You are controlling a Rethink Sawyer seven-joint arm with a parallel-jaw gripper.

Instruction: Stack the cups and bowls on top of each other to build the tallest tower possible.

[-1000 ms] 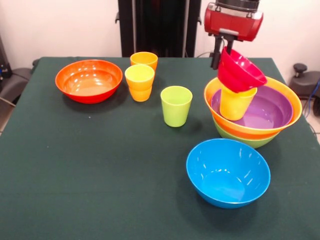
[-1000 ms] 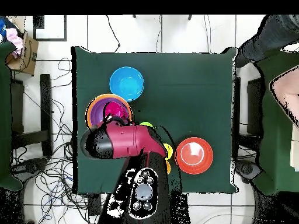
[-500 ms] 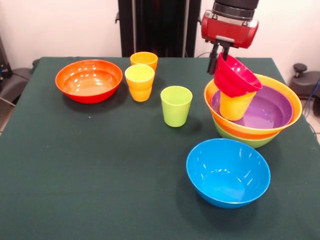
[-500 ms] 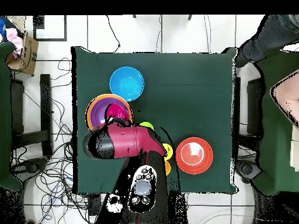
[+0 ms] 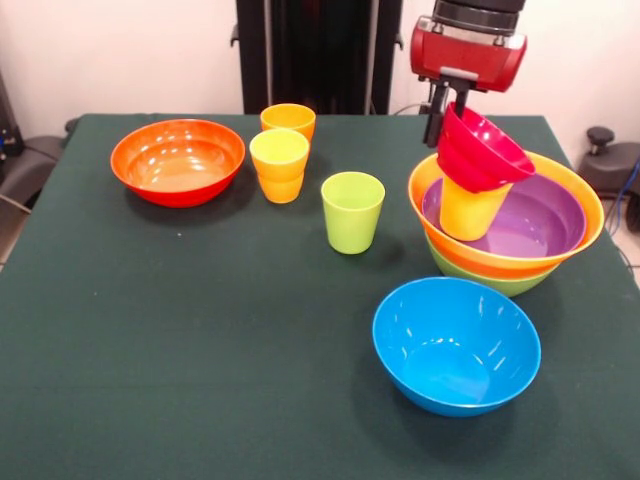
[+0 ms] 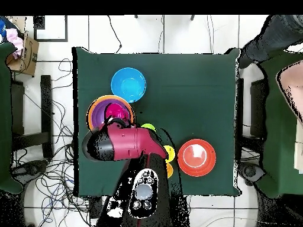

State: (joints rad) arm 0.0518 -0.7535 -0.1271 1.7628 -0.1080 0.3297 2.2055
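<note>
My gripper (image 5: pixel 443 120) hangs at the back right, shut on the rim of the small magenta-red bowl (image 5: pixel 482 152). That bowl tilts on top of a yellow cup (image 5: pixel 468 211), which stands inside the tower (image 5: pixel 505 262): a purple bowl (image 5: pixel 535 218) nested in an orange bowl over a lime green bowl (image 5: pixel 500 284). Loose on the table are a blue bowl (image 5: pixel 455 345), a lime green cup (image 5: pixel 352 211), a yellow cup nested in an orange cup (image 5: pixel 279 165), another orange cup (image 5: pixel 288 118) and a red-orange bowl (image 5: pixel 178 160). In the overhead view the arm (image 6: pixel 121 145) covers part of the tower (image 6: pixel 96 110).
The green cloth table (image 5: pixel 200 350) is bare along its front left. In the overhead view the blue bowl (image 6: pixel 128 84) lies just beyond the tower. A person's sleeve (image 6: pixel 273 35) shows at the upper right edge, off the table.
The gripper swung slightly left with the magenta-red bowl, then came back right to about where it was. Everything else has stayed put.
</note>
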